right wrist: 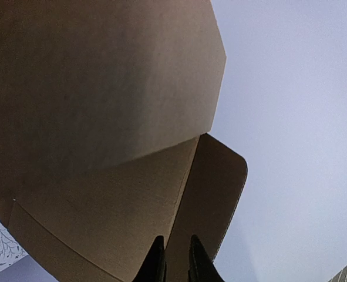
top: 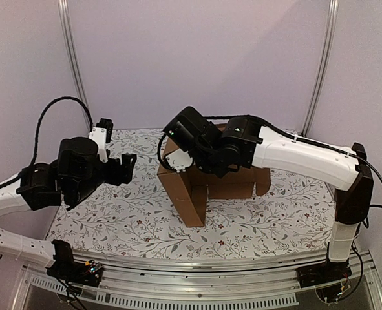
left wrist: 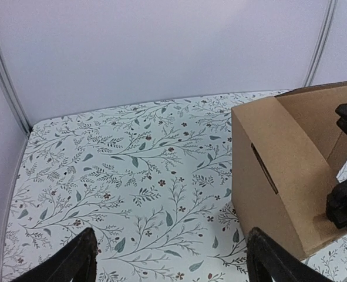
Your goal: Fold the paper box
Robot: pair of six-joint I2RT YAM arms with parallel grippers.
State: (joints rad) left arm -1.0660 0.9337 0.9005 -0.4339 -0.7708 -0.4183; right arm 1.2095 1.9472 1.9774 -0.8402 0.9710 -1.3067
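The paper box point(top: 189, 194) is plain brown cardboard and stands partly formed at the middle of the table, with upright walls and a slit in its left side point(left wrist: 265, 169). My right gripper point(right wrist: 176, 251) is at the box's upper part, its black wrist point(top: 210, 150) covering the box top. Its fingers stand a narrow gap apart in front of a crease between two cardboard panels point(right wrist: 103, 117), and nothing shows between them. My left gripper point(left wrist: 172, 238) hangs open over the cloth to the left of the box point(left wrist: 273, 176), apart from it, with nothing between its fingers point(top: 127, 163).
A floral cloth point(top: 132, 219) covers the table. Aluminium posts point(top: 71, 58) point(top: 321, 64) and a pale wall close off the back. A metal rail point(top: 197, 265) runs along the near edge. The right arm point(top: 307, 158) reaches in from the right above the table.
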